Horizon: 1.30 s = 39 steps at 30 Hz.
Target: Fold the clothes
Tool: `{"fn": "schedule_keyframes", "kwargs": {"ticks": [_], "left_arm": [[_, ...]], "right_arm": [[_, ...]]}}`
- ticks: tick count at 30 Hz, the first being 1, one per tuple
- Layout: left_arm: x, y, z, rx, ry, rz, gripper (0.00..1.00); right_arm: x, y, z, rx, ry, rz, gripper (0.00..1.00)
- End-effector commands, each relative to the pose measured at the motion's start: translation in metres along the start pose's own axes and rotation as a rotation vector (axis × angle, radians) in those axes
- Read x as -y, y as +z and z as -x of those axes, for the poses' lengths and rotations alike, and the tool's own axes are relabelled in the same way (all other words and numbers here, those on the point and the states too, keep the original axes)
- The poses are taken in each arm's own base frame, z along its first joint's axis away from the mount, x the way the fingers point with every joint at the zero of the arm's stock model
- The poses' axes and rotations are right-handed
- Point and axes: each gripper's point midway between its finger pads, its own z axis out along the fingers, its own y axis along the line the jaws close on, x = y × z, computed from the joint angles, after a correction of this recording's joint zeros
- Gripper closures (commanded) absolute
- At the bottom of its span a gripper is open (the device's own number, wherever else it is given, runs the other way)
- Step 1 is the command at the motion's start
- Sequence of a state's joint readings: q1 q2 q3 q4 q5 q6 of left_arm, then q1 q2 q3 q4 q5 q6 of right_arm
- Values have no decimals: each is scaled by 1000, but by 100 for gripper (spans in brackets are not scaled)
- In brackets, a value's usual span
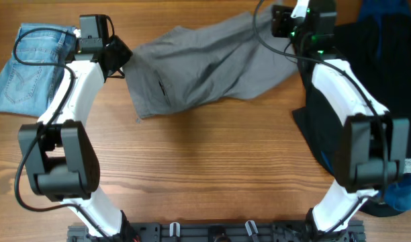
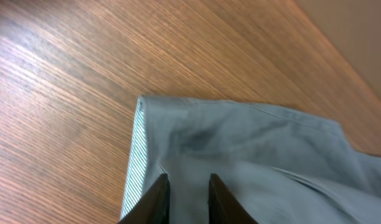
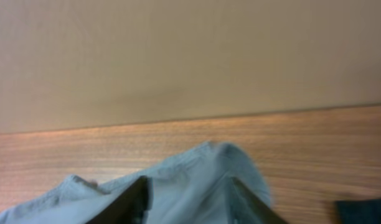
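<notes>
Two open claws hover over one gray garment point(image 1: 205, 70), which lies rumpled across the far middle of the desk point(image 1: 212, 168). The left claw point(image 2: 187, 183) is at the garment's left end and the right claw point(image 3: 187, 185) at its far right end, so the cloth spans the gap between them.

From the left wrist, the dark fingers point(image 2: 154, 202) stand narrowly apart with gray cloth lying below them. Just beyond their tips the fabric runs to a squared corner, where a striped inner band shows along the edge. That band cannot be made out from overhead.

From the right wrist, the fingers point(image 3: 131, 204) stand somewhat wider and hold nothing; a rounded hump of the same cloth lies beyond them. A bare strip of desk and a plain wall lie behind it. Whether this end is lifted off the desk cannot be told from overhead.

Only the overhead view shows the whole spread. Pale jeans point(image 1: 24, 67) lie at the far left beside the left arm. A dark garment point(image 1: 367, 60) lies under the right arm, close to the gray one's right end. The right wrist view catches only its corner at the lower right.
</notes>
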<state>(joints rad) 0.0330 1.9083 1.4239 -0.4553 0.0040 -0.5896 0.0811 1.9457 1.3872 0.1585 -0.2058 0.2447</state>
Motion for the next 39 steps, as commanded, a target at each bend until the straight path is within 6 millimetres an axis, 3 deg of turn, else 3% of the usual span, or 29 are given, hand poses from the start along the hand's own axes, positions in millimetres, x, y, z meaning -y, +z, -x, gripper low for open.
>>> {"fn": "schedule_keyframes", "kwargs": {"ticks": [1,2,5,7,10,12,15,17,19,21,24,26,27,29,30,34,39], "left_arm": [[-19,9,6,23,-16,68,73],[-22,8,6,19,-21,74,68],[-34,2,2,-18,-38,99,68],[-37,-2,-12,-106,-56,77,65],[-31,-12,-59,-333,-80,14,64],[-28,-17,-74,-394,-77,13,64],[-10,-25,-101,-492,4,-55,65],[4,-29,-115,-531,95,-108,65],[11,-30,-127,-534,158,-94,64],[14,-28,-132,-519,198,-63,63],[19,-28,-142,-504,252,-30,49],[21,-28,-147,-504,275,-21,47],[21,-27,-151,-503,287,-10,47],[15,-24,-156,-500,299,24,48],[12,-23,-158,-505,300,31,48],[-3,-15,-173,-529,299,54,47],[-11,-4,-181,-519,300,56,45]], "right_arm": [[-10,20,-28,-61,-6,62,40],[-8,20,-35,-88,0,53,38],[5,18,-52,-157,13,-4,37],[15,14,-66,-219,3,-27,36],[51,-2,-99,-359,44,-169,36],[66,-9,-109,-403,61,-231,36],[75,-13,-130,-473,60,-251,36],[80,-15,-155,-553,43,-257,36],[85,-17,-178,-623,55,-269,33],[88,-15,-190,-649,60,-273,29],[90,-15,-199,-674,64,-277,29],[91,-20,-204,-701,66,-282,39],[92,-23,-207,-719,68,-293,53],[101,-43,-223,-808,65,-365,87],[105,-53,-230,-855,63,-399,92],[123,-124,-261,-1100,141,-645,92],[115,-180,-276,-1317,200,-727,94]]}}
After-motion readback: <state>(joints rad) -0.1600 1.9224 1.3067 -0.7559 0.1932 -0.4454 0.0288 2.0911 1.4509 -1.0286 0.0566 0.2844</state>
